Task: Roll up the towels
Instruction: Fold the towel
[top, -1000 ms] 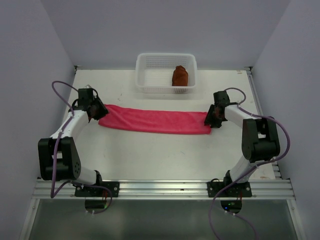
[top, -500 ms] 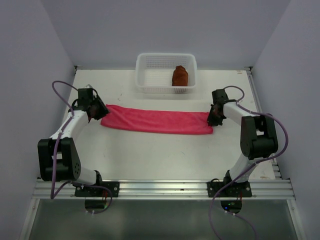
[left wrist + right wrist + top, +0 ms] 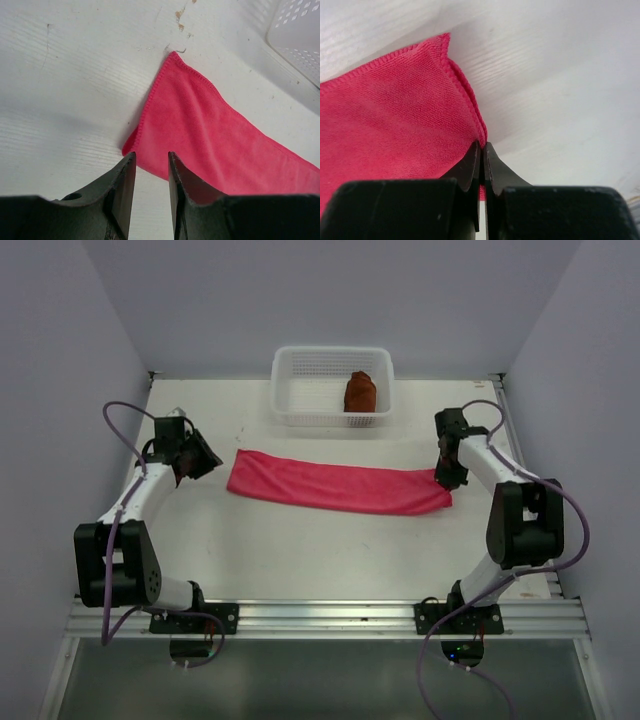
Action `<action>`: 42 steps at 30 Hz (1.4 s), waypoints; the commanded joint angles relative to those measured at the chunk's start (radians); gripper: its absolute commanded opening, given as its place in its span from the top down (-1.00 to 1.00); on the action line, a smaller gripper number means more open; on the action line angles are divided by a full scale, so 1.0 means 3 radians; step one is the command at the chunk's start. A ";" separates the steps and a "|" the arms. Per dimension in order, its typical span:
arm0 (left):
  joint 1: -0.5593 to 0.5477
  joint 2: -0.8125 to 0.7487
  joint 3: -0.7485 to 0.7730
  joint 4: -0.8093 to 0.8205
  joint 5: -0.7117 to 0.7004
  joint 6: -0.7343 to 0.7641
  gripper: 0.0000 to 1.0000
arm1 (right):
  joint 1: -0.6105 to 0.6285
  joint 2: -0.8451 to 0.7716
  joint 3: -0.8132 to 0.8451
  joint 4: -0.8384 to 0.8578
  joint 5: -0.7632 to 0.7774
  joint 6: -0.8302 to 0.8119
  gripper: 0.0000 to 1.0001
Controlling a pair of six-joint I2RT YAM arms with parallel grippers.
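The bright pink towel (image 3: 335,483) lies flat as a long folded strip across the middle of the table. My right gripper (image 3: 447,476) is shut on the hem at its right end; in the right wrist view the jaws (image 3: 483,146) pinch the towel's doubled edge (image 3: 395,115). My left gripper (image 3: 207,462) stands open just off the left end, with nothing between its fingers (image 3: 151,159); the towel's left corner (image 3: 200,125) lies just beyond the tips. The rust-brown towel (image 3: 360,392) sits bunched up inside the basket.
A white mesh basket (image 3: 290,370) stands at the back centre of the table, its corner (image 3: 300,35) showing in the left wrist view. Grey walls close in both sides and the back. Purple cables loop off both arms.
My right gripper has shut on the pink towel's right end and drawn it to the right. The towel's left end has slid away from my left gripper, which stays put.
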 commanded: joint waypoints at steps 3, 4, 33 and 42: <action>-0.0011 -0.0133 -0.0067 0.0180 0.0128 0.0040 0.28 | -0.0058 -0.0368 0.0526 -0.0555 0.0762 -0.0147 1.00; -0.0021 -0.0133 -0.0067 0.0180 0.0128 0.0050 0.28 | -0.0058 -0.0368 0.0572 -0.0581 0.0783 -0.0152 1.00; -0.0134 -0.0184 -0.0113 0.0251 0.0333 0.0030 0.24 | 0.1747 0.1073 0.3246 -0.1450 -0.0090 0.0370 1.00; -0.0139 -0.0189 -0.0149 0.0308 0.0450 0.0009 0.22 | 0.2038 0.1733 0.4009 -0.1538 -0.0418 0.0584 1.00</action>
